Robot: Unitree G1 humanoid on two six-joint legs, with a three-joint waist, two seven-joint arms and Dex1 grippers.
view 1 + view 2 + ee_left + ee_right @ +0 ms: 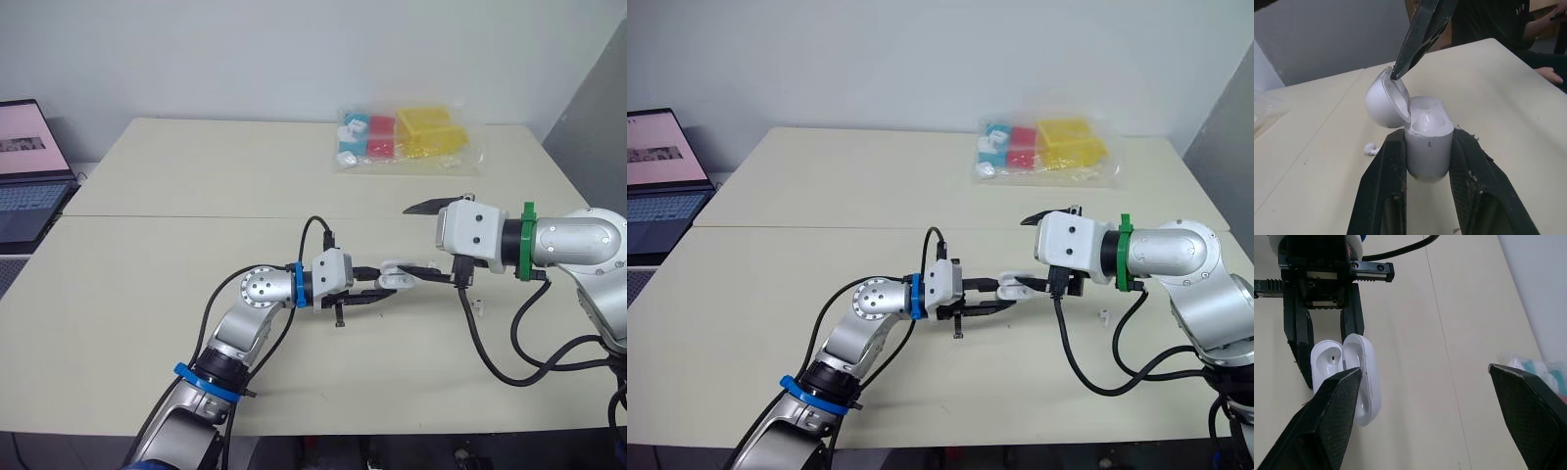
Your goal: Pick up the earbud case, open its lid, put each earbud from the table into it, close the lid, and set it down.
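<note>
Left wrist view: earbud case points along left fingers.

The white earbud case is held with its lid open; two earbuds lie nearby.

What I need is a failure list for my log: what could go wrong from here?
The left gripper clamps the case by its lower body alone. The right gripper, with a tip at the rim of the open lid, could lever it loose. One earbud lies right beside the right arm's hanging cable, which might sweep it away.
</note>
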